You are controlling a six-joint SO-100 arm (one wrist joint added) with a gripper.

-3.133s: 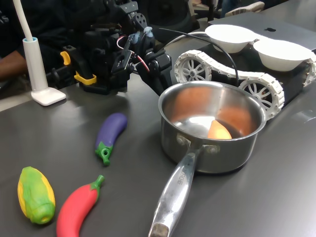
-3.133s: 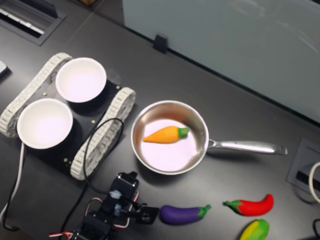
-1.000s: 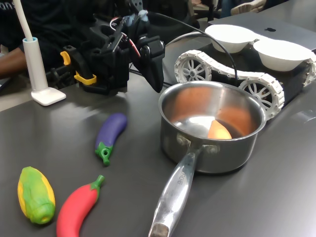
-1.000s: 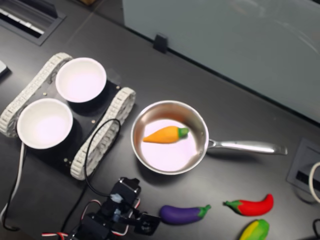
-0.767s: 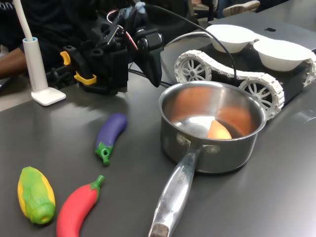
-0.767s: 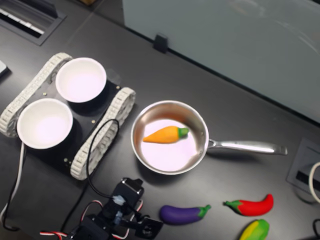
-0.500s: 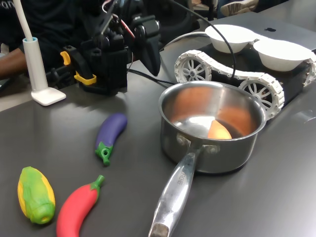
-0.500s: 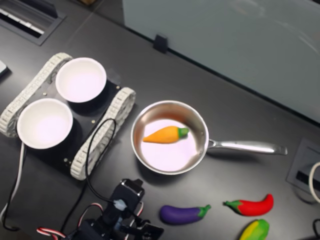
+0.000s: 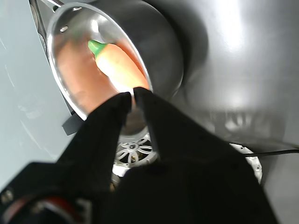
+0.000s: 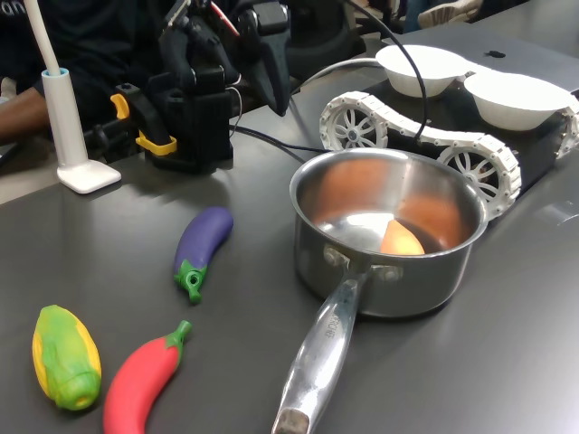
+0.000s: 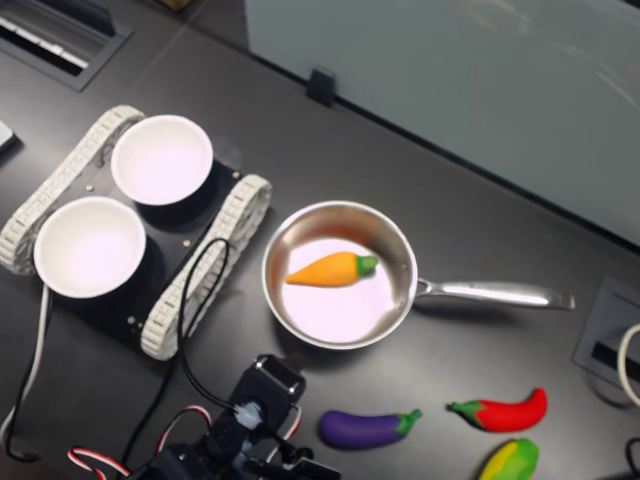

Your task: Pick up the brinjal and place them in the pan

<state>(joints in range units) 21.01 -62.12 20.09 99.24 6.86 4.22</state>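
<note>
We see the gripper [image 9: 132, 95] raised above the table with its two black fingers almost closed, only a thin slit between them, and nothing is held. The brinjal [image 10: 203, 242] lies free on the dark table, well apart from the gripper, between the arm's base and the pan [image 10: 387, 271] in the first exterior view.

The risk, in our judgement, is that the brinjal is glossy, smooth plastic, rounded and tapering, so narrow fingers may squeeze it out or roll it. The jaws must open first. The red chilli [image 10: 145, 376] and the corn cob [image 10: 63, 356] lie near and could be knocked. The pan is shiny steel with a high wall; a low carry may hit its rim. An orange carrot [image 11: 328, 269] already lies inside. The fingertips are probably hard plastic; the wrist view is too blurred to be sure.
</note>
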